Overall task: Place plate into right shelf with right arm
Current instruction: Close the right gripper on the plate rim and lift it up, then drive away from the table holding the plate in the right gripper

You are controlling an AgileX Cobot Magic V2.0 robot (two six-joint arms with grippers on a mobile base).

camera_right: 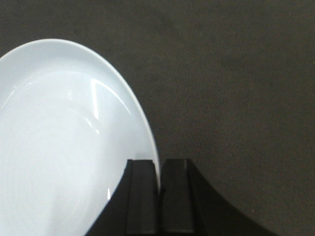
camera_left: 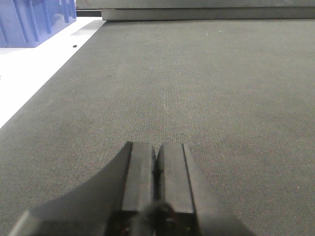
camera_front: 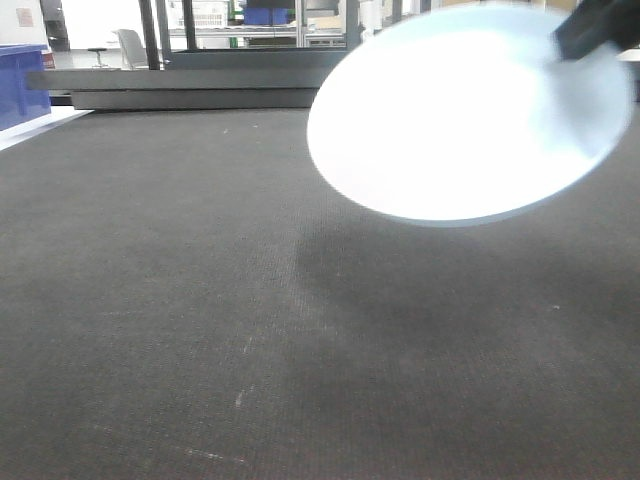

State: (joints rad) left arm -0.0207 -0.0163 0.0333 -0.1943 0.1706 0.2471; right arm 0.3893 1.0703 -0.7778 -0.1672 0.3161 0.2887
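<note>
Roughly midway: the plate (camera_front: 470, 120) is already picked up and is held clear of the dark tabletop (camera_front: 200, 330), tilted, at the right side of the front view, with its shadow cast on the mat below. In the right wrist view the rim is seen pinched edge-on between the fingers of the right gripper (camera_right: 158, 196), so that claw is clenched on the plate. The hold is taken at the rim only, and the rest of the plate hangs out to one side. The left gripper (camera_left: 157, 169) is seen with its pads pressed together and nothing between them, over bare tabletop, with no plate in its view. Grasp and lift are judged done. Left to do: the carry to the right shelf, the insertion, the release, the retreat. The shelf is not made out with any certainty. Only metal framing (camera_front: 160, 30) with a far blue bin (camera_front: 265, 14) is seen behind the table, and it cannot be told whether that is the target. A near blue crate (camera_front: 20, 85) stands at the table's left edge. No placement is shown yet.
</note>
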